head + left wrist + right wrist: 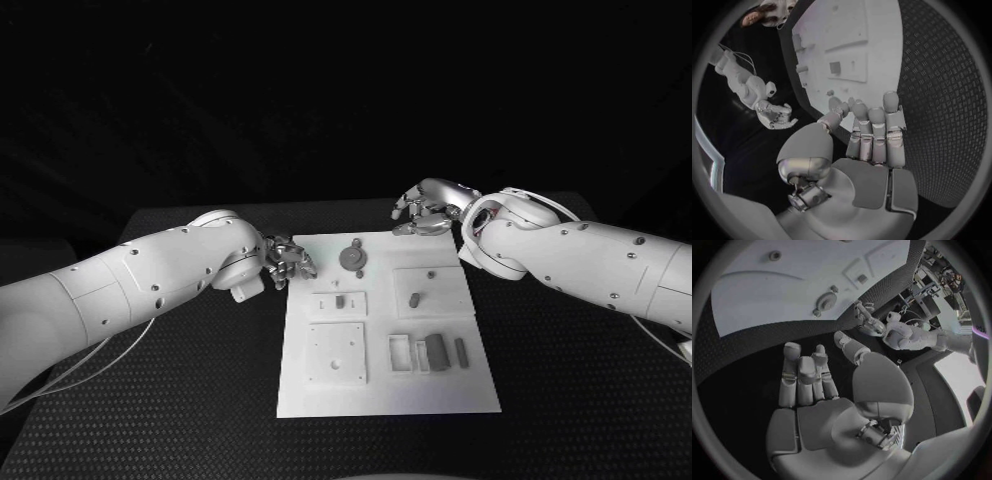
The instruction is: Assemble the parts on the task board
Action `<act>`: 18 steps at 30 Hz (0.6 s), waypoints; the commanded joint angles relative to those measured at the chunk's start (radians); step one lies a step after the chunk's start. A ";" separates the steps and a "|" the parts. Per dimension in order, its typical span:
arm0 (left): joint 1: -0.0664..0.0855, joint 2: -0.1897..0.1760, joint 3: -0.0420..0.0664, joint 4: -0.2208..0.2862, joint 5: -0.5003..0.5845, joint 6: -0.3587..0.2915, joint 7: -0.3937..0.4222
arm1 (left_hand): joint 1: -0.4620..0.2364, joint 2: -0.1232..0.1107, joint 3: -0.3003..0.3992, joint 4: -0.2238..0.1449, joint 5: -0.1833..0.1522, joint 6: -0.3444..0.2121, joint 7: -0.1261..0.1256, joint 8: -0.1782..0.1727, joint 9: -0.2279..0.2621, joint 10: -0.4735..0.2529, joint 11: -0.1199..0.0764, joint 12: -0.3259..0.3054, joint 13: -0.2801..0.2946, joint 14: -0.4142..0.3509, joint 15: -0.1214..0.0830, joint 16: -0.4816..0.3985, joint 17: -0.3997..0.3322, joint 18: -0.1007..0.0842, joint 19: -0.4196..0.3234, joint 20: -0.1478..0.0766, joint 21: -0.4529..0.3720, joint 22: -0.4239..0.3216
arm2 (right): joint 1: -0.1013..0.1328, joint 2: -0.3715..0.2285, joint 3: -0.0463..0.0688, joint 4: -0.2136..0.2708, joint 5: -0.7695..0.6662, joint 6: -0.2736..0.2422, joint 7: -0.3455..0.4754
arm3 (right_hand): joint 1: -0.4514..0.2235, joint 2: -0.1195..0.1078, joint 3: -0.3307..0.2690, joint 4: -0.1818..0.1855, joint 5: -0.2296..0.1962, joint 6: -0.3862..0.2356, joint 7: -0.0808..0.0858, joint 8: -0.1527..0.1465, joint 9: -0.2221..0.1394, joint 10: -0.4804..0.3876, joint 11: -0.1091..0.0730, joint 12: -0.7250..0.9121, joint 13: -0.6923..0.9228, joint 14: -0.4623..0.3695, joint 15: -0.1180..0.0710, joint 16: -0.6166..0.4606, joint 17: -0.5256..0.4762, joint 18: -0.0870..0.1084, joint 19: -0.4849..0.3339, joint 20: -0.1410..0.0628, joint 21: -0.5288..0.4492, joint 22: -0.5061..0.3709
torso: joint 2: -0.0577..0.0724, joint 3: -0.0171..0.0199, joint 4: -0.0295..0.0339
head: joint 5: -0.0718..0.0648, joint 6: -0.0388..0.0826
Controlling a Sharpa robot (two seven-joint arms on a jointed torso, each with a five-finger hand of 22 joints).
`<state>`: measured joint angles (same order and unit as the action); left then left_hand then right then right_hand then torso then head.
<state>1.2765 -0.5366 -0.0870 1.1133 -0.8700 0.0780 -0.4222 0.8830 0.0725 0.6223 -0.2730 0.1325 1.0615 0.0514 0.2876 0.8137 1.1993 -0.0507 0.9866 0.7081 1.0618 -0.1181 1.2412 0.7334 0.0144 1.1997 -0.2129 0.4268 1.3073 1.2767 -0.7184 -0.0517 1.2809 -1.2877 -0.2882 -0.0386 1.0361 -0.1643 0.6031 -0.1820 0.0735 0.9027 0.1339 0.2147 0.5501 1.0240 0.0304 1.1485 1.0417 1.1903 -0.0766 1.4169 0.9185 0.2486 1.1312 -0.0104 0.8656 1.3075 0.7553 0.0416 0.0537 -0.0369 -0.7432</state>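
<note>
Head view: task board (387, 385), white, centre of the table, long axis running near to far. Left hand (286, 262), mostly closed, hangs just off the board's far-left edge; right hand (428, 208), empty, at its far-right corner. Round grey part (352, 258) lies at the board's far middle, between the hands, slightly nearer the left.

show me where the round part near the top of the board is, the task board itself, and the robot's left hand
Round part (352, 257), head view, on its disc face.
Task board (389, 395), head view, on bare plate near its front edge.
Left hand (287, 262), head view, on the middle of the hand beside the board's left edge.
</note>
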 commanded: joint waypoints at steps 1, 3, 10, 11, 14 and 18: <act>0.001 -0.015 0.000 0.045 0.084 -0.056 -0.017 | 0.013 0.017 0.011 -0.010 0.023 0.012 0.000 0.037 0.004 0.019 -0.008 -0.001 -0.002 0.016 -0.008 0.005 -0.002 0.001 0.019 -0.009 0.004 0.024 | 0.000 -0.003 0.000 0.002 -0.001 0.007 0.008 | -0.011 -0.002 0.000 0.008 0.005 -0.012 0.015 -0.005 -0.001 -0.004 0.006 0.001 -0.002 0.000 0.005 -0.007 0.001 0.013 0.003 -0.001 -0.003 0.018 | 0.000 -0.0002 -0.0006 | -0.003 -0.002; 0.001 -0.024 0.000 0.068 0.084 -0.059 -0.022 | 0.010 0.018 0.011 -0.011 0.027 0.013 -0.001 0.038 0.003 0.020 -0.009 -0.001 -0.002 0.016 -0.008 0.006 -0.002 0.001 0.019 -0.009 0.005 0.024 | 0.000 -0.003 0.000 0.002 -0.001 0.007 0.008 | -0.011 -0.002 0.000 0.008 0.005 -0.012 0.015 -0.005 -0.001 -0.004 0.006 0.001 -0.002 0.000 0.005 -0.007 0.001 0.013 0.003 -0.001 -0.003 0.018 | 0.000 -0.0002 -0.0002 | -0.001 -0.003; 0.001 -0.034 -0.009 0.118 0.084 -0.057 -0.042 | 0.007 0.018 0.012 -0.013 0.038 0.018 -0.003 0.042 0.003 0.024 -0.011 -0.001 -0.003 0.020 -0.008 0.007 -0.004 0.003 0.022 -0.010 0.008 0.024 | 0.000 -0.005 0.000 0.003 -0.001 0.006 0.007 | -0.012 -0.002 0.000 0.009 0.005 -0.012 0.015 -0.004 -0.001 -0.004 0.006 0.001 -0.002 0.000 0.005 -0.007 0.001 0.013 0.003 -0.001 -0.004 0.018 | 0.000 0.0001 -0.0001 | 0.003 -0.007; 0.001 -0.036 -0.015 0.125 0.082 -0.060 -0.045 | 0.007 0.018 0.012 -0.014 0.039 0.018 -0.004 0.043 0.003 0.025 -0.012 0.000 -0.003 0.021 -0.009 0.008 -0.004 0.003 0.023 -0.011 0.008 0.024 | 0.000 -0.005 0.000 0.003 -0.001 0.006 0.007 | -0.012 -0.002 -0.001 0.009 0.005 -0.012 0.015 -0.004 -0.001 -0.004 0.006 0.001 -0.002 0.000 0.005 -0.007 0.001 0.013 0.003 -0.001 -0.004 0.018 | 0.001 0.0000 -0.0001 | 0.003 -0.007; 0.001 -0.038 -0.029 0.138 0.073 -0.054 -0.052 | 0.007 0.018 0.013 -0.014 0.041 0.020 -0.004 0.044 0.003 0.026 -0.012 0.000 -0.003 0.022 -0.009 0.008 -0.004 0.003 0.024 -0.011 0.009 0.024 | 0.000 -0.005 0.000 0.004 -0.001 0.006 0.007 | -0.013 -0.002 -0.001 0.010 0.005 -0.012 0.015 -0.004 -0.001 -0.004 0.006 0.001 -0.002 0.000 0.005 -0.007 0.001 0.013 0.003 -0.001 -0.004 0.018 | 0.000 -0.0003 0.0001 | 0.003 -0.008; 0.001 -0.043 -0.041 0.149 0.046 -0.040 -0.060 | 0.004 0.019 0.012 -0.015 0.044 0.022 -0.007 0.047 0.003 0.035 -0.015 0.005 -0.001 0.030 -0.011 0.014 -0.003 0.005 0.031 -0.013 0.016 0.025 | 0.000 -0.008 0.000 0.005 0.000 0.006 0.008 | -0.013 -0.002 -0.001 0.010 0.005 -0.012 0.015 -0.004 -0.001 -0.004 0.006 0.001 -0.002 0.000 0.005 -0.007 0.001 0.013 0.003 -0.001 -0.004 0.018 | 0.000 -0.0004 -0.0003 | 0.004 -0.010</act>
<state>1.2765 -0.5791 -0.1275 1.2575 -0.8088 0.0348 -0.4671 0.8791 0.0764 0.6216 -0.2738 0.1577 1.0743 0.0453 0.2876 0.8087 1.2119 -0.0486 0.9865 0.7060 1.0722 -0.1180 1.2508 0.7305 0.0144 1.2136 -0.2128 0.4391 1.3080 1.2767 -0.7250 -0.0517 1.2839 -1.2868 -0.2882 -0.0388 1.0319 -0.1685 0.6031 -0.1764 0.0735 0.9008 0.1324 0.2147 0.5502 1.0240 0.0304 1.1485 1.0408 1.1903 -0.0765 1.4169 0.9184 0.2485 1.1310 -0.0102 0.8655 1.3075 0.7553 0.0413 0.0535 -0.0339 -0.7517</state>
